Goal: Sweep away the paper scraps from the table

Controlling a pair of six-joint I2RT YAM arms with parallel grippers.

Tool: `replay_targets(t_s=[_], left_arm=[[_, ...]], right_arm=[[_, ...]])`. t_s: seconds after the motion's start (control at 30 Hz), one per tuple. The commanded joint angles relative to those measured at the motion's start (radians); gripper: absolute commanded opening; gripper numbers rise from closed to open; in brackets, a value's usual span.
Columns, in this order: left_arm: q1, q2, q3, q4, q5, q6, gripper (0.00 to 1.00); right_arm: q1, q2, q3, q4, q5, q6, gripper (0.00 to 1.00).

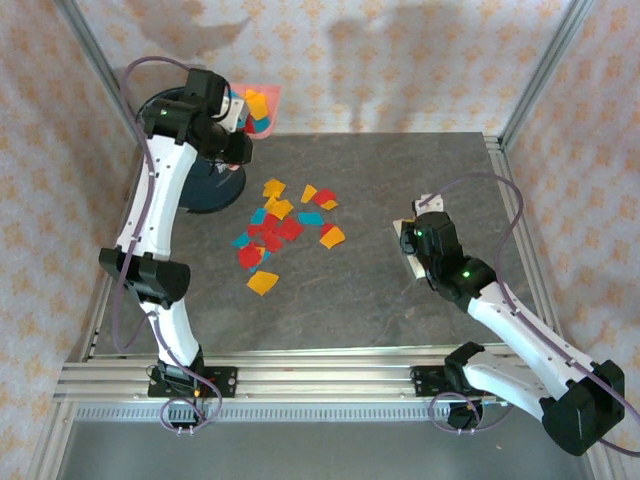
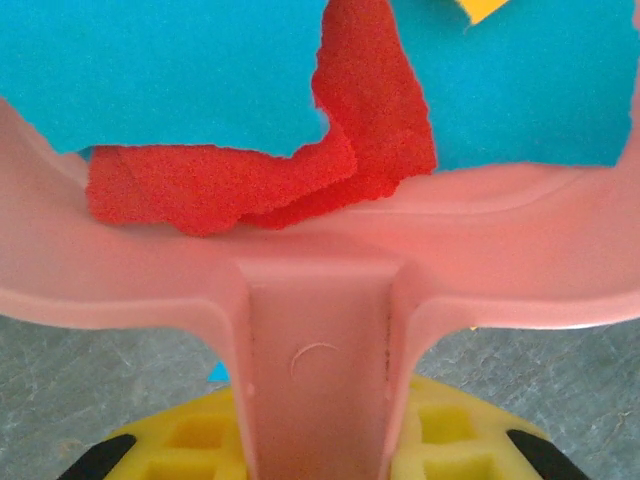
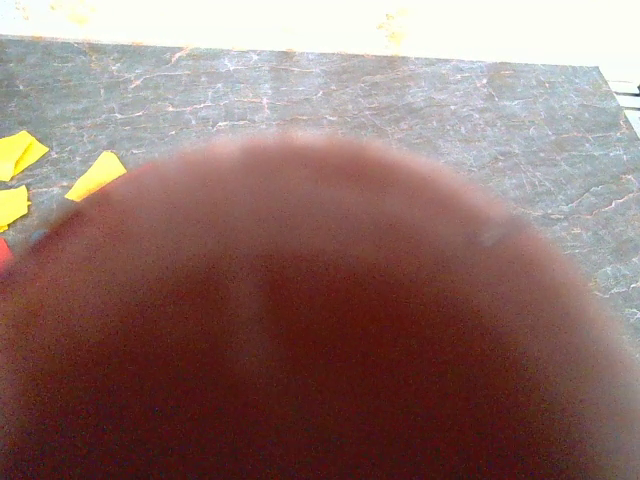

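Observation:
The paper scraps (image 1: 283, 228), red, orange-yellow and teal, lie scattered left of the middle of the dark grey table (image 1: 400, 310). My left gripper (image 2: 320, 440) is shut on the handle of the pink dustpan (image 2: 320, 300), held raised at the far left corner (image 1: 268, 95). Red and teal scraps (image 2: 350, 150) lie in the pan. My right gripper (image 1: 413, 240) is well above the table to the right of the scraps, shut on a pale brush-like tool (image 1: 426, 204). In the right wrist view a blurred brown mass (image 3: 320, 330) hides the jaws, and yellow scraps (image 3: 97, 175) show at the left.
A dark round container (image 1: 212, 192) stands at the far left of the table, under my left arm and below the raised dustpan. Silver rails (image 1: 330, 378) edge the table, and patterned walls close in the back and sides.

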Motion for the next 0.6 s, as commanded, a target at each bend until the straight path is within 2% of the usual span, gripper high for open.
replay_targets(t_s=[0.0, 0.4, 0.57], left_arm=[[0.041, 0.005, 0.026, -0.017, 0.074, -0.027, 0.00], [0.168, 0.027, 0.026, 0.053, 0.293, -0.096, 0.00], [0.212, 0.019, -0.029, 0.124, 0.375, -0.146, 0.00]], right_arm=[[-0.003, 0.001, 0.006, 0.002, 0.014, 0.019, 0.00], [-0.005, 0.017, 0.009, -0.009, 0.010, 0.026, 0.00], [-0.004, 0.021, 0.010, -0.011, 0.010, 0.030, 0.00]])
